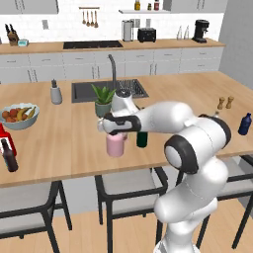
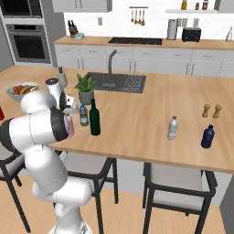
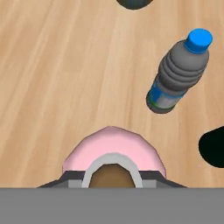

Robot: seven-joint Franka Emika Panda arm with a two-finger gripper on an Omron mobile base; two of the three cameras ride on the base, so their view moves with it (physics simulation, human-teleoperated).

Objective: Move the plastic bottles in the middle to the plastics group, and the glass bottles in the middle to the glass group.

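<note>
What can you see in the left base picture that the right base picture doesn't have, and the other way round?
Left base picture: the red bottle and small brown bottle stand at the counter's left edge, and the gripper sits over the pink bottle.

Right base picture: the water bottle with its blue cap stands beside the green bottle, and the greyish clear bottle stands further right.

Both show the blue bottle, the fruit bowl, the plant and the sink.
</note>
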